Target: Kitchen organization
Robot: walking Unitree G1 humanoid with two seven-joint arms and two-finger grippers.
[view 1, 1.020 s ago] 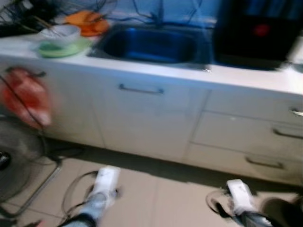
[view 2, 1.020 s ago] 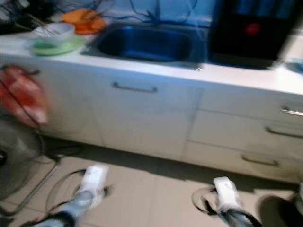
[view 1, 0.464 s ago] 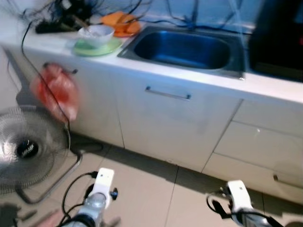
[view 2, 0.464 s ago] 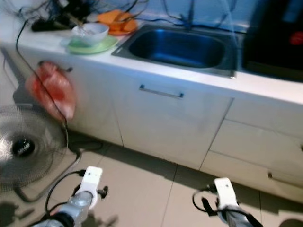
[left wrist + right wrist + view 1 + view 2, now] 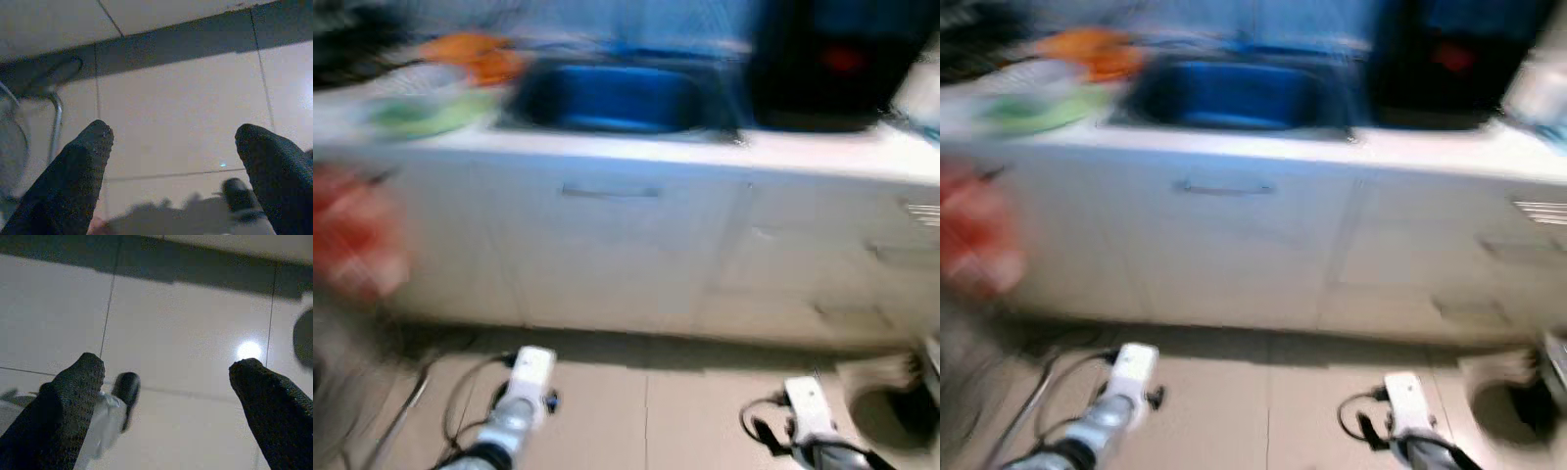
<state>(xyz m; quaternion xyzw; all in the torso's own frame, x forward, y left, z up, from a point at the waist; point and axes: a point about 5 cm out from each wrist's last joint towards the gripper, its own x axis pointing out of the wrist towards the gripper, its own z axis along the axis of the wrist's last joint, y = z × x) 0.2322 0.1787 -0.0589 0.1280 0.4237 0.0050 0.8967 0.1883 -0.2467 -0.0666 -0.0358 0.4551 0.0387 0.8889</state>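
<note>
The head views are blurred. A white kitchen counter [image 5: 822, 157] carries a blue-looking sink [image 5: 607, 98], with a green plate [image 5: 421, 113] and something orange [image 5: 475, 54] to its left. A black appliance [image 5: 842, 64] stands to the sink's right. Both arms hang low over the tiled floor in front of the cabinets. My left gripper [image 5: 173, 132] is open with nothing between its fingers. My right gripper [image 5: 168, 364] is open too, above bare tiles.
A red bag [image 5: 347, 235] hangs on the cabinet front at the left. A metal stand leg [image 5: 55, 117] lies on the floor near my left arm. Drawers [image 5: 891, 255] fill the right of the cabinets, and a dark round thing [image 5: 891, 416] sits on the floor below them.
The camera has swung right and the picture has blurred; the fan has mostly left the head views. Both arms still hang low with open fingers.
</note>
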